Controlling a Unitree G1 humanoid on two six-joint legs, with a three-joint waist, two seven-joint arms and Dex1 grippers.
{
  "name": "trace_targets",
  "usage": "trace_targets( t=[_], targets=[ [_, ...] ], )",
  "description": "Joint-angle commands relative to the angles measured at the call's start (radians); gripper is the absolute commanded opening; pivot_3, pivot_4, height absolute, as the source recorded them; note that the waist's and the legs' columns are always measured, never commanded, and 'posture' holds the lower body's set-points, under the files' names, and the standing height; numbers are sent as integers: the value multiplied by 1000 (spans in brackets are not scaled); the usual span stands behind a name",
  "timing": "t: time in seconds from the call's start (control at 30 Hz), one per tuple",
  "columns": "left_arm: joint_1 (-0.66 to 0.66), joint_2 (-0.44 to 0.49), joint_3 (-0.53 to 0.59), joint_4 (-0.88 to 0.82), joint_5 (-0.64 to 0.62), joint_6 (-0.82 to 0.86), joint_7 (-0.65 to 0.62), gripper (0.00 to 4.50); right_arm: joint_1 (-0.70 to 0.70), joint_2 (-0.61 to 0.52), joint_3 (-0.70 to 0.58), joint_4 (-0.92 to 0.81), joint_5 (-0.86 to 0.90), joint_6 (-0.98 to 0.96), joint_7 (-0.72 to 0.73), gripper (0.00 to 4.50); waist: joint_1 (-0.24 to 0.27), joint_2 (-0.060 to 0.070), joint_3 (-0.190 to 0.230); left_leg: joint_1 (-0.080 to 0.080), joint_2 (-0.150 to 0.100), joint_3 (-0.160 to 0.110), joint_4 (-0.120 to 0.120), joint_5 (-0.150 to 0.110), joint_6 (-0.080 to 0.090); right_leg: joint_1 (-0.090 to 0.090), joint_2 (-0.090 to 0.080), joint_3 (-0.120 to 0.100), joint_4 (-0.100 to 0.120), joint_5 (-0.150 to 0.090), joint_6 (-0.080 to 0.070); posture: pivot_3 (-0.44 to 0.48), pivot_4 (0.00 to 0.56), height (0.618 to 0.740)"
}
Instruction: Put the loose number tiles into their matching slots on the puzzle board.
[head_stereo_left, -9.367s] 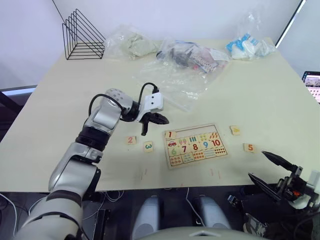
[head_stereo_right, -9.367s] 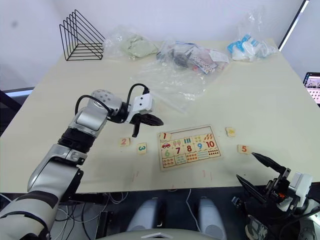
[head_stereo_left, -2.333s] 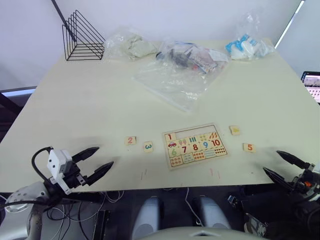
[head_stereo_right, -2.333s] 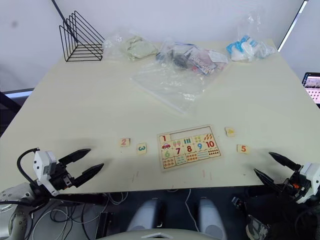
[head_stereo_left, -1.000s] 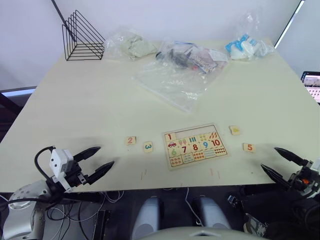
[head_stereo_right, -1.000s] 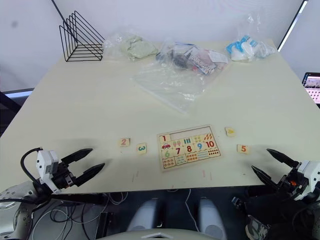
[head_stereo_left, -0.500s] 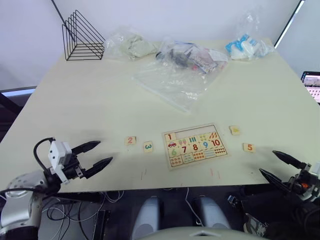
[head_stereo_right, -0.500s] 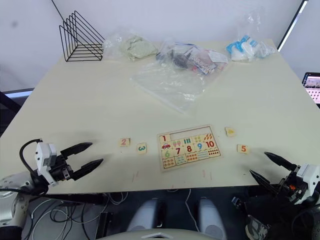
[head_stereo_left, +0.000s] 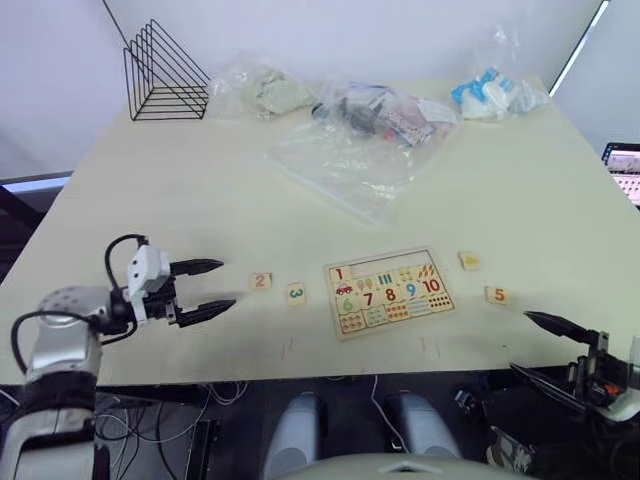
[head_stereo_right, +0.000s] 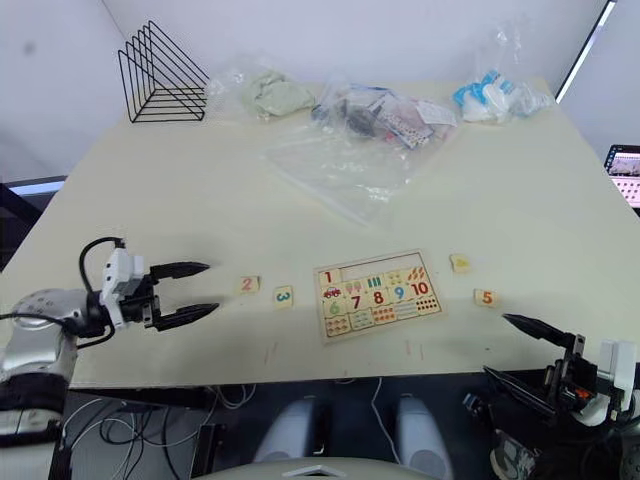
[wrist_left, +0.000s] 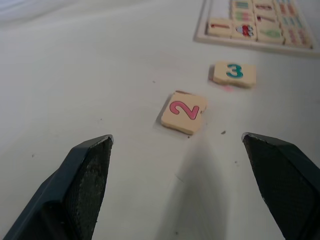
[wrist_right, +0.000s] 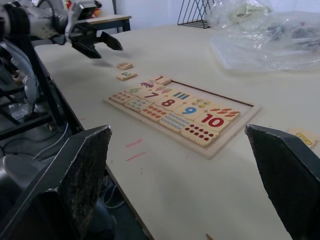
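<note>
Black fingers of the left gripper (head_stereo_left: 210, 286) spread wide, empty, touching nothing; tips point right toward the small light-wood tile with orange 2 (head_stereo_left: 261, 281), which lies just beyond them. Right gripper (head_stereo_left: 545, 346), also black-fingered, gapes wide and empty off the near right edge of the table, below the orange 5 tile (head_stereo_left: 498, 295).

Green 3 tile (head_stereo_left: 296, 293) sits right of the 2, between it and the flat light-wood framed puzzle board (head_stereo_left: 389, 290). Red 1 tile (head_stereo_left: 339, 272) lies in the board's top row, far-left slot; remainder of that row bare. Tile with yellow mark (head_stereo_left: 469, 260) rests just right of the board, farther than the 5.

Pale cream table (head_stereo_left: 180, 190); black wire rack (head_stereo_left: 165, 73) at far left corner, clear plastic bags (head_stereo_left: 350, 165) across the far middle and right. White wall behind.

Left wrist view gives the 2 and 3 close up, both flat on the table. Right wrist view shows the board's printed rows and the left gripper beyond it.
</note>
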Motion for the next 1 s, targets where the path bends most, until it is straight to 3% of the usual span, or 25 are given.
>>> trace_targets(
  t=[0.03, 0.23, 0.5, 1.0],
  targets=[
    [-100, 4, -42, 104, 38, -81, -67, 4395, -2, -8, -21, -24, 17, -2, 5, 4500, -1, 0, 0, 0, 0, 0, 0, 0, 0, 0, 0, 0, 0, 0, 0, 0, 150, 740],
    [-252, 17, -214, 234, 54, -142, -84, 4395, -10, -12, -24, -23, 16, -7, 16, 4500, -2, 0, 0, -1, 0, 0, 0, 0, 0, 0, 0, 0, 0, 0, 0, 0, 150, 740],
    [-340, 11, -410, 306, 13, -226, -84, 4395, -18, -22, -32, -25, 17, -5, 24, 4500, -3, 0, 0, -1, 0, 0, 0, 0, 0, 0, 0, 0, 0, 0, 0, 0, 150, 740],
    [-377, 67, -604, 355, -76, -271, -84, 4395, -7, -29, -47, -14, 13, -19, 30, 4500, -3, 0, 0, -1, 0, -1, 0, 0, 0, 0, 0, 0, 0, 0, 0, 0, 150, 740]
  ],
)
